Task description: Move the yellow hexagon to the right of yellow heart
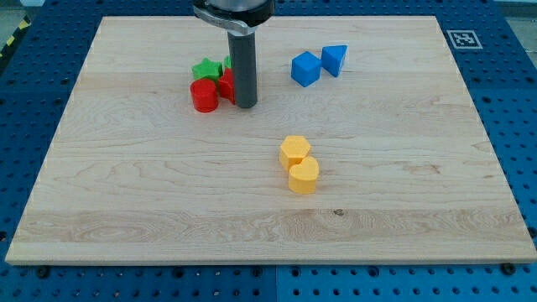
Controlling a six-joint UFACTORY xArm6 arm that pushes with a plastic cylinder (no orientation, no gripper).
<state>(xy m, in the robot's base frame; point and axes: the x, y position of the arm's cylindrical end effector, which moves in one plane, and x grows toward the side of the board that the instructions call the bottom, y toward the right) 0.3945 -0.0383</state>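
Board: pale wooden table top [403, 226] on blue pegboard.
Tip: my tip [246, 105], a bare rod holding nothing, touches the red blocks [205, 96].
Yellow hexagon [294, 151]: below-right of tip, well apart.
Yellow heart [304, 177]: touching hexagon's lower side.

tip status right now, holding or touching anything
My tip: a bare rod, no gripper, holding nothing. It sits right beside the red blocks and green block, contact unclear, far from the yellow hexagon and yellow heart.
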